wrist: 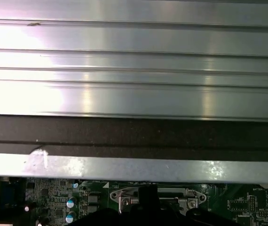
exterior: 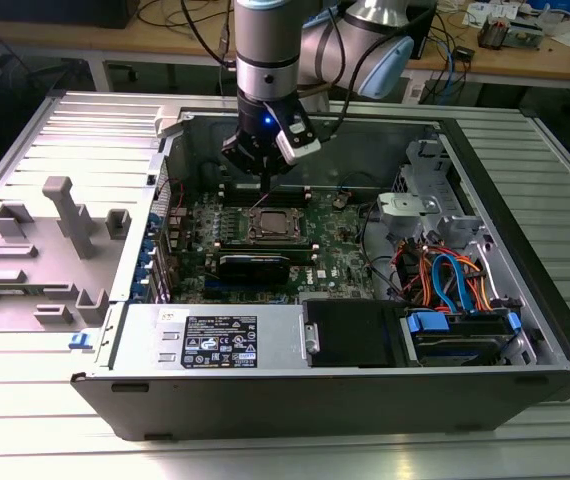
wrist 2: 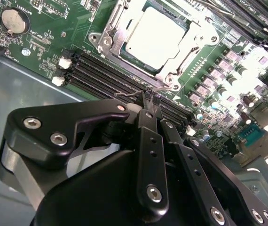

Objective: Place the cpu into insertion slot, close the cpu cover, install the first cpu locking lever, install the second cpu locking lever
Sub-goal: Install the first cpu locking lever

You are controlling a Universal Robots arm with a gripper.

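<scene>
Pinched narrow at a thin silvery wire locking lever (wrist 2: 130, 94), apparently to latch it, the black pincer (wrist 2: 146, 100) sits just short of the silvery-rimmed square insertion slot (wrist 2: 106, 41), where the flat dull-silver square cpu (wrist 2: 155, 37) already lies under the lowered silvery frame cpu cover (wrist 2: 199, 34).

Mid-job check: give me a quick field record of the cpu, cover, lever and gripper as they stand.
cpu: seated in the insertion slot, silver top showing
cpu cover: down, framing the cpu
gripper: low at the insertion slot's edge, jaws shut
thin wire lever: right at the gripper's tips
grip on lever: cannot tell
</scene>
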